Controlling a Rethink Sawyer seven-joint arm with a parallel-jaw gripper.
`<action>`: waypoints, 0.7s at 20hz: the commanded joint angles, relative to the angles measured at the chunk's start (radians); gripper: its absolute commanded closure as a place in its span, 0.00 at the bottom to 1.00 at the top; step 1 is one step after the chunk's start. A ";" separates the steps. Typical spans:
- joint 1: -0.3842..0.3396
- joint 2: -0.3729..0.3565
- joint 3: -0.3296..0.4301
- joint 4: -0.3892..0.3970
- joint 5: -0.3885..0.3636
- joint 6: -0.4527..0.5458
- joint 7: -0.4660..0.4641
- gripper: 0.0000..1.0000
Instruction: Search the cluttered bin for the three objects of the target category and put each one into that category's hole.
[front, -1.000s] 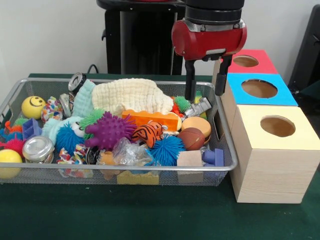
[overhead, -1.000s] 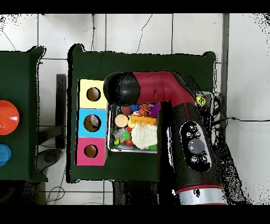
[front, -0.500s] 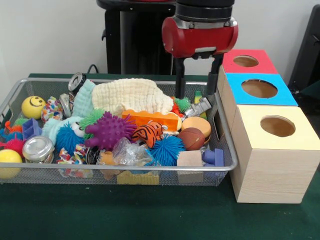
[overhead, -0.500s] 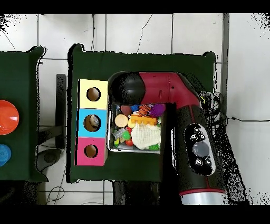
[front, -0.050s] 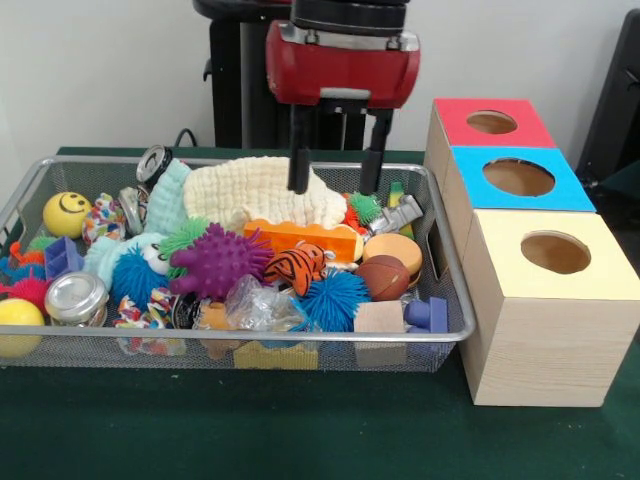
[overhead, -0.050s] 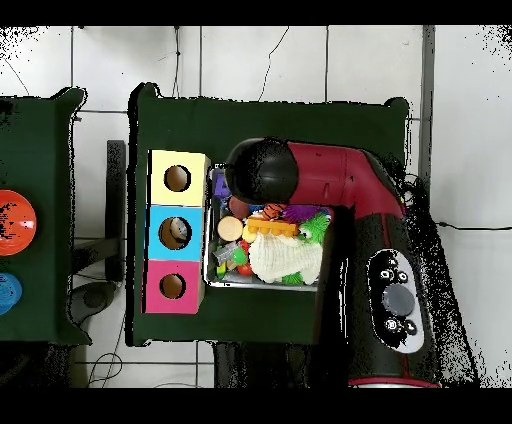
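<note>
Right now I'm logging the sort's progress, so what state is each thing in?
gripper: open, empty, above the toys
wire bin: full of toys
red box: hole shows nothing
blue box: something inside its hole
yellow box: hole shows nothing

Dark green table (front, -0.050s: 300, 430), wire mesh bin (front, -0.050s: 300, 352) on it, three wooden boxes (front, -0.050s: 540, 340) just beside

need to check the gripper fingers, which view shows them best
The front view: the gripper hangs open and empty, both fingers clear above the toys. In the overhead view the arm covers it entirely.
</note>
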 joint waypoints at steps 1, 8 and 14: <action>0.055 0.061 -0.141 0.033 0.096 0.073 0.464 0.00; 0.046 0.129 -0.139 0.028 0.175 0.059 0.505 0.00; 0.015 0.148 -0.082 0.035 0.178 0.021 0.419 0.00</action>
